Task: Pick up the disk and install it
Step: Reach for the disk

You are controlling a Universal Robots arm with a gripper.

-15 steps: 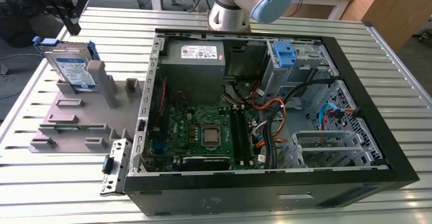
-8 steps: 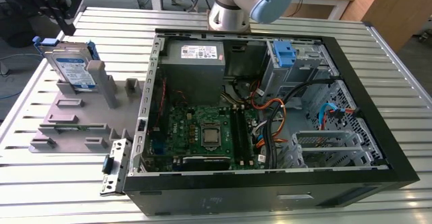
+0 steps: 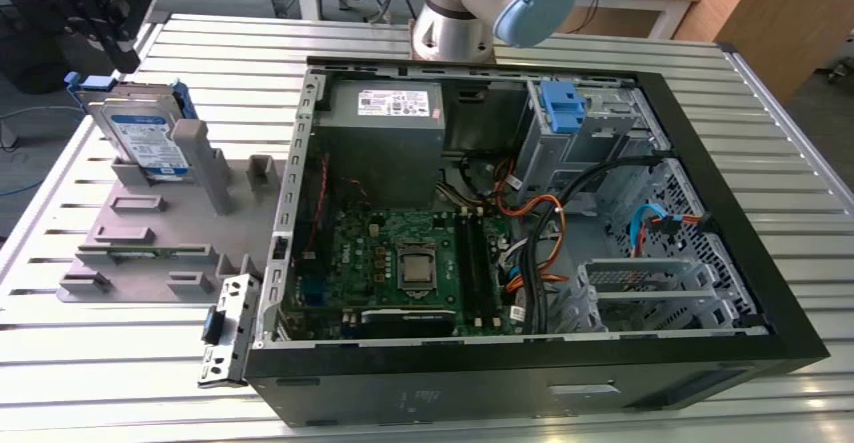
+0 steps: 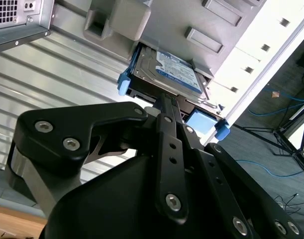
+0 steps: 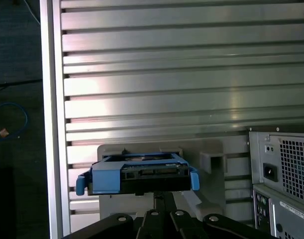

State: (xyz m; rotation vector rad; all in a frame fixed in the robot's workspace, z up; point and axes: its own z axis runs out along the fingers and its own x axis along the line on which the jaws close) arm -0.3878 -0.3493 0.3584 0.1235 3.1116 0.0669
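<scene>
The disk [image 3: 144, 133] is stood on edge in a grey holder [image 3: 160, 225] on the table [image 3: 120, 388], at the exterior view's left. The hand [image 3: 114, 43] is held above it, apart, and seems clenched on nothing. The disk is judged stiff, fairly heavy and easily harmed by knocks. It is best taken by its blue frame's edges.

we see a counter [image 3: 120, 363] of ribbed silver metal slats, its long ribs also showing in the first wrist view [image 5: 166, 74]. toward the exterior view's left a grey moulded fixture [image 3: 147, 238] with upright posts and slots lies on it. just beside that, to the exterior view's right, an open black computer case [image 3: 467, 398] lies on its side. a small metal bracket [image 3: 227, 328] sits at the case's corner, between the two.
</scene>
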